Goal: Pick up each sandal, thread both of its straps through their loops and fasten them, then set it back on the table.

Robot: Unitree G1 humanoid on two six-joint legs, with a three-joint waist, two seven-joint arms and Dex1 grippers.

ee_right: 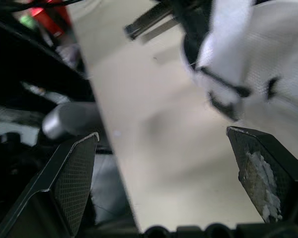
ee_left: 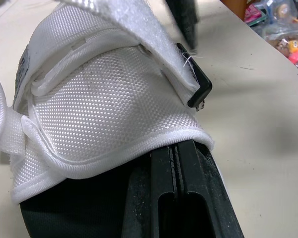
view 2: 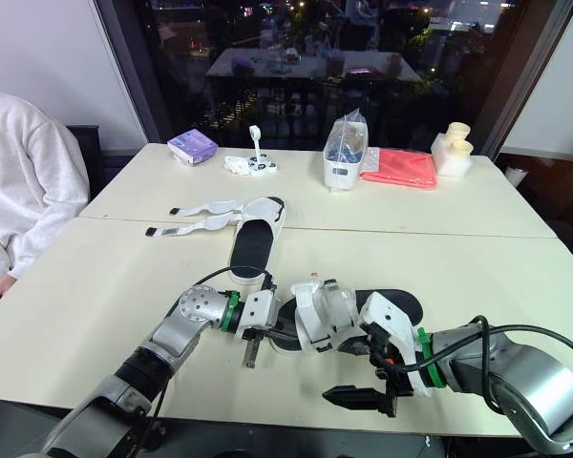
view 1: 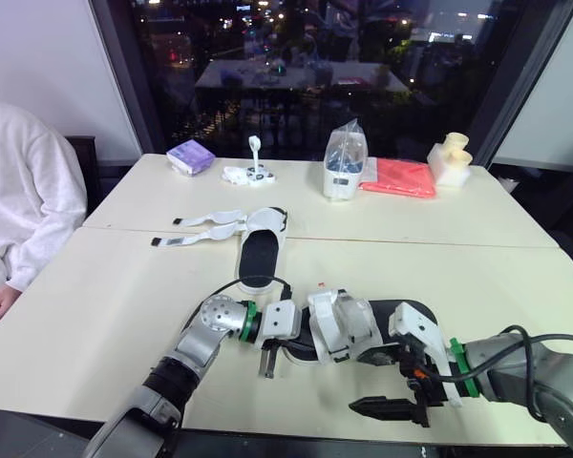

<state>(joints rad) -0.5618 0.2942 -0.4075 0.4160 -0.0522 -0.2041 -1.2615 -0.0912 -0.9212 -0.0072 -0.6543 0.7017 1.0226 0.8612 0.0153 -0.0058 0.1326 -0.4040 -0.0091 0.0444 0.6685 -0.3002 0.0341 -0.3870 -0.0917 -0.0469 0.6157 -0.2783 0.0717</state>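
Observation:
A black-soled sandal (view 1: 349,322) with white mesh straps lies at the table's front edge, and its black strap loop (ee_left: 201,89) shows up close in the left wrist view. My left gripper (view 1: 301,343) reaches in from the left, shut and empty by the edge of this sandal's sole. Just right of the sandal, my right gripper (view 1: 387,384) hangs by the table edge. It is wide open, with nothing between its fingers (ee_right: 77,173). A second sandal (view 1: 260,253) lies mid-table, its two straps (view 1: 205,229) unfastened and spread out to the left.
A person in a white top (view 1: 24,191) sits at the left edge. On the far table are a purple pack (view 1: 191,156), a small white item (view 1: 251,173), a clear bag (view 1: 344,164), a red cloth (view 1: 398,177) and a cream object (view 1: 451,160).

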